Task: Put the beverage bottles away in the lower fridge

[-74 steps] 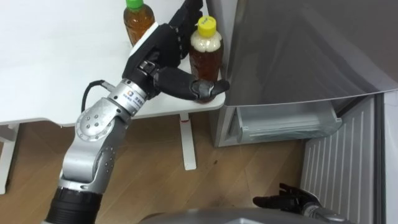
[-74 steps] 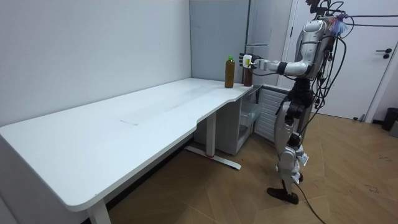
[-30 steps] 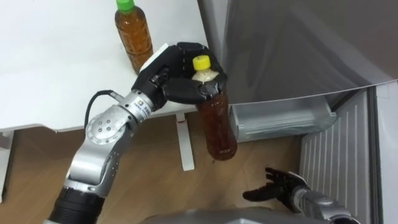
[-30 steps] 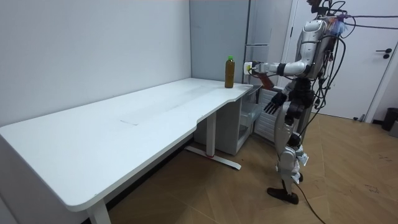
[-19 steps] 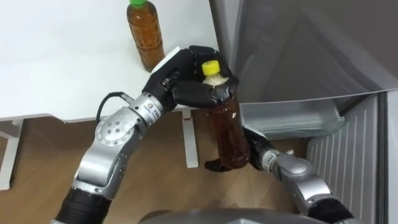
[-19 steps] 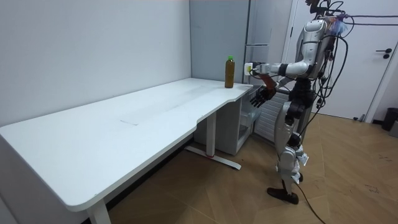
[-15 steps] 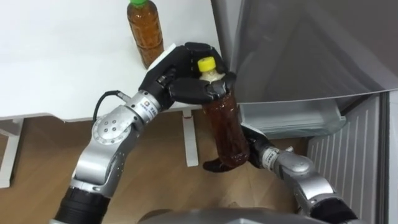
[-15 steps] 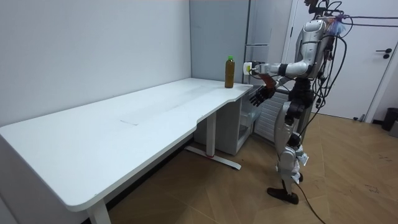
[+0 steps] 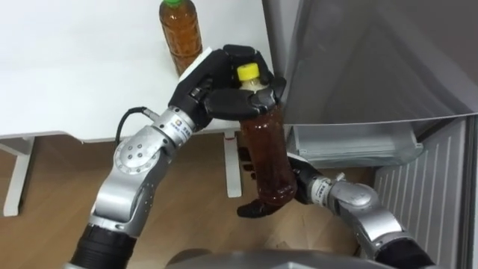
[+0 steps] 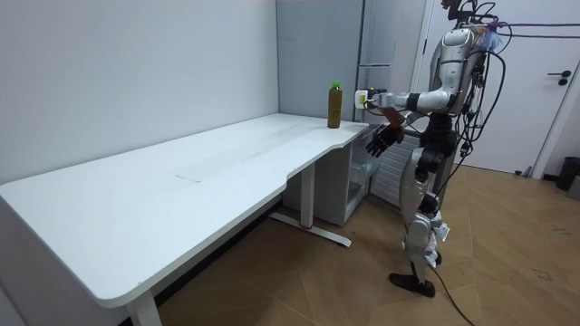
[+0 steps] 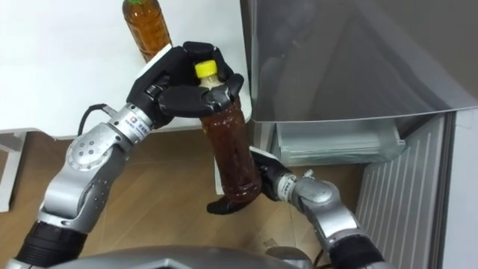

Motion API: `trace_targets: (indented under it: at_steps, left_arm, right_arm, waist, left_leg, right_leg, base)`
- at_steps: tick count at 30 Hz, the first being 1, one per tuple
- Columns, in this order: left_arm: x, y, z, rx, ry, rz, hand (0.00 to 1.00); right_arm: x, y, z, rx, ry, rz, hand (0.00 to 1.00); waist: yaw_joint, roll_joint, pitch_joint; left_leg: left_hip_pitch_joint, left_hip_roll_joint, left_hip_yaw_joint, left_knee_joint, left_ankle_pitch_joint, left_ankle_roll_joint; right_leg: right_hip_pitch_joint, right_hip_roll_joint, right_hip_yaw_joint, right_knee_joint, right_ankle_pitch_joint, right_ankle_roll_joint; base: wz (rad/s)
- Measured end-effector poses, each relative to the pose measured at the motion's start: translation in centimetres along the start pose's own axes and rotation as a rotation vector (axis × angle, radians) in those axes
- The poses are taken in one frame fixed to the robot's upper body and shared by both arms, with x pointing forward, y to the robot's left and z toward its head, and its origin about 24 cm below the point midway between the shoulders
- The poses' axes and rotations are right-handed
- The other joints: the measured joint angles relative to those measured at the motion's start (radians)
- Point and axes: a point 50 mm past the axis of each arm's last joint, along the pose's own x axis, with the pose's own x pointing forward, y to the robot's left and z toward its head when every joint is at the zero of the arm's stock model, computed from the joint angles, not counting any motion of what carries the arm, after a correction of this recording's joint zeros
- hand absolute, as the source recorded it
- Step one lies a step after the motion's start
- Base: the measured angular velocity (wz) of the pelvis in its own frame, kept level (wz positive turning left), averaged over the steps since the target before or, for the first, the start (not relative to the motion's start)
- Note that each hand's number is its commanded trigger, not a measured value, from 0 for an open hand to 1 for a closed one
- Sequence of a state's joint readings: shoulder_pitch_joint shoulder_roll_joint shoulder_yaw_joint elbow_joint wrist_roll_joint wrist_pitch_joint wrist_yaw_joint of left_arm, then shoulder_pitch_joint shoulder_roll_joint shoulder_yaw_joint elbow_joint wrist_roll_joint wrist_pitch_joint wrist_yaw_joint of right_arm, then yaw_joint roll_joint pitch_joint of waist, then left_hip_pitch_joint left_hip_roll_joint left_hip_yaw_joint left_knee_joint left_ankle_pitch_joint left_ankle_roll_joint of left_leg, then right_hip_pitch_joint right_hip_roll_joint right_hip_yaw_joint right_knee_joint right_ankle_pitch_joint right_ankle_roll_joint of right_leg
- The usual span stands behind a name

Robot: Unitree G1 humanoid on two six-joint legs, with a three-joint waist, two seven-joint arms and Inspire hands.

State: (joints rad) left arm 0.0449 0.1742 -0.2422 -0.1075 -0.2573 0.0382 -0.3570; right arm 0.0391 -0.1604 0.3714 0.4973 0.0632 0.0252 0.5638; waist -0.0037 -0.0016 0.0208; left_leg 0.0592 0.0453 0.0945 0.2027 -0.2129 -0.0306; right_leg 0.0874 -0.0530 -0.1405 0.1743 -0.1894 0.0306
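My left hand (image 9: 213, 86) is shut on the neck of a yellow-capped bottle of brown tea (image 9: 267, 157). It holds the bottle in the air, off the table's corner and in front of the grey fridge (image 9: 373, 60). The bottle hangs clearly slanted with its bottom tilted well toward me. My right hand (image 9: 252, 210) is open, its straight fingers cupping the bottle's bottom from below and behind. A second tea bottle with a green cap (image 9: 182, 33) stands on the white table (image 9: 75, 75). In the room view I stand at the table's far end beside the fridge.
The lower fridge compartment stands open, showing a pale shelf (image 9: 351, 142). Its ribbed white door (image 9: 429, 194) is swung out at the right. The white table leg (image 9: 233, 164) and the wooden floor (image 9: 45, 217) lie below the bottle.
The left hand lifted the yellow-capped bottle off the table corner and swung it toward me. The right hand rose from low at the right to under the bottle's bottom.
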Motion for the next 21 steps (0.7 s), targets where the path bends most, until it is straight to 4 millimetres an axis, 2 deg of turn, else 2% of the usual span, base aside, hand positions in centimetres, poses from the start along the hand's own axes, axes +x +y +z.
trace_targets:
  at_steps: [7,12,21]
  left_arm:
    - [0.12,-0.28,0.18,0.006,-0.025,0.007,1.0]
    - [0.05,-0.14,0.33,0.016,-0.038,0.014,1.0]
    - [0.05,0.0,0.43,0.015,-0.044,0.035,1.0]
  right_arm:
    - [-0.01,-0.01,0.24,-0.006,-0.009,0.008,0.0]
    - [-0.02,0.04,0.58,-0.015,-0.022,0.016,0.0]
    - [-0.22,-0.2,0.84,-0.02,-0.033,0.007,0.0]
  waist:
    - [0.008,-0.005,-0.0002]
    - [0.01,-0.024,-0.003]
    - [0.007,-0.025,-0.0034]
  left_leg:
    - [-0.007,0.0,-0.003,0.005,0.0,0.0]
    - [-0.018,0.0,-0.003,0.012,0.0,0.0]
    - [-0.011,0.0,-0.003,0.021,0.0,0.0]
  right_leg:
    - [-0.007,0.0,-0.001,0.01,0.0,0.0]
    - [-0.016,-0.001,0.0,0.013,0.0,0.0]
    - [-0.004,-0.001,0.0,0.013,0.0,0.0]
  base:
    - [0.0]
    - [0.0]
    - [0.0]
